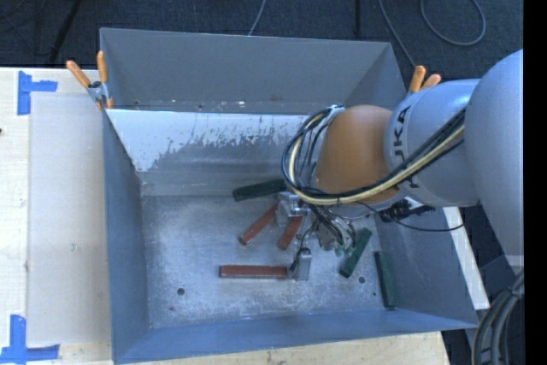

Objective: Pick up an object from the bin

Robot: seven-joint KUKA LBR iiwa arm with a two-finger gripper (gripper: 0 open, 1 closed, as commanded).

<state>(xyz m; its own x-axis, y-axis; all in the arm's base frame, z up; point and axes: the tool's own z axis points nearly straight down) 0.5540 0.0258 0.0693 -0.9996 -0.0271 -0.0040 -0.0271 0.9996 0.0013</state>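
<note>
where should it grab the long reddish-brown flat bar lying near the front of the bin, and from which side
Around its middle, from straight above, closing across the narrow width. The reddish-brown flat bar lies flat on the bin floor, lengthwise left to right, with bare floor along both long sides.

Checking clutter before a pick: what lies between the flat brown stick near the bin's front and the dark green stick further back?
A short tilted reddish-brown stick lies there on the grey metal bin's floor, in the camera view.
</note>
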